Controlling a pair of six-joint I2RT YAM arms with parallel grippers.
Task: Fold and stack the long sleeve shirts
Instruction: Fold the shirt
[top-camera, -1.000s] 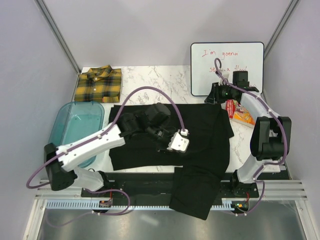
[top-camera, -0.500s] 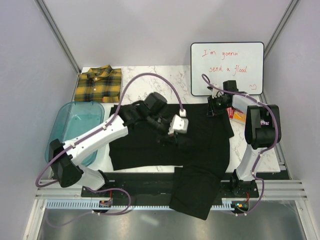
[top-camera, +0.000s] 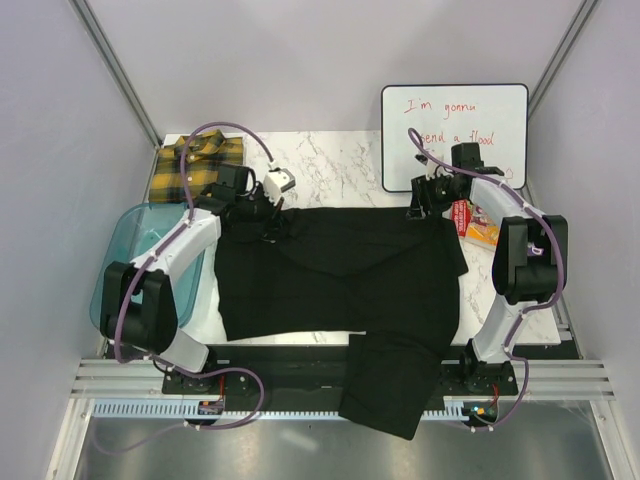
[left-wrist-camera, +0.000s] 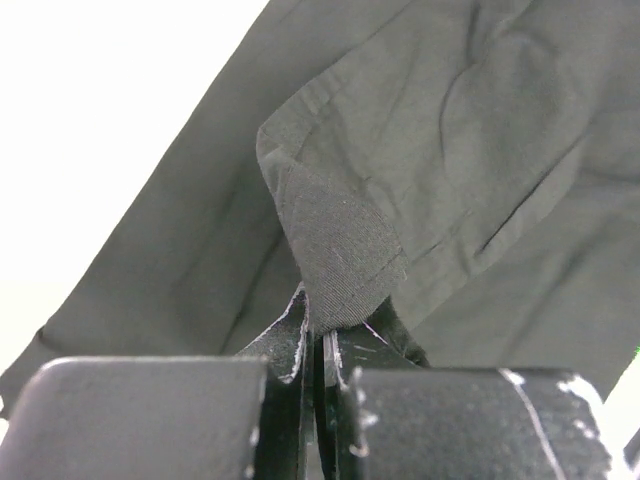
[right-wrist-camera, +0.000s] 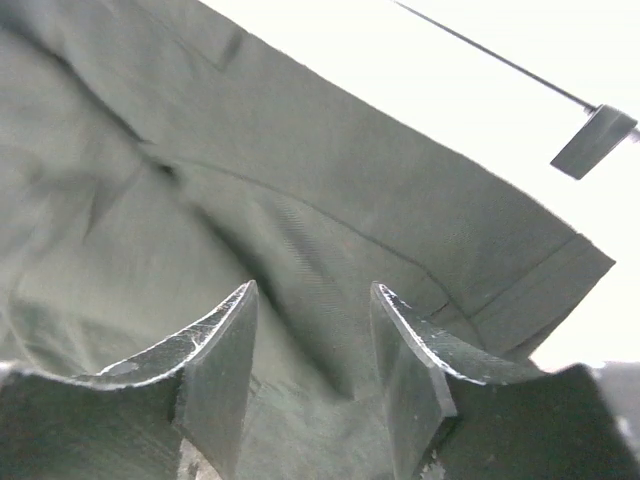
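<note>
Left wrist: left gripper (left-wrist-camera: 318, 335) pinched shut on a fold of black shirt (top-camera: 340, 285), spread just right of blue tub (top-camera: 135, 245); plaid shirt (top-camera: 198, 170) folded behind tub. Jaws of right gripper (right-wrist-camera: 312, 310) apart over black shirt's edge, holding nothing. Limp, light cloth: likely best grabbed at corners or seams.

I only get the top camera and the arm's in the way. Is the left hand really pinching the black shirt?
Observer: Yes. The left wrist view shows the left hand shut on a little flap of the black shirt.
Operator: What about the right hand?
Observer: Its own wrist view shows the right hand open above the shirt's hemmed edge, pinching nothing.
</note>
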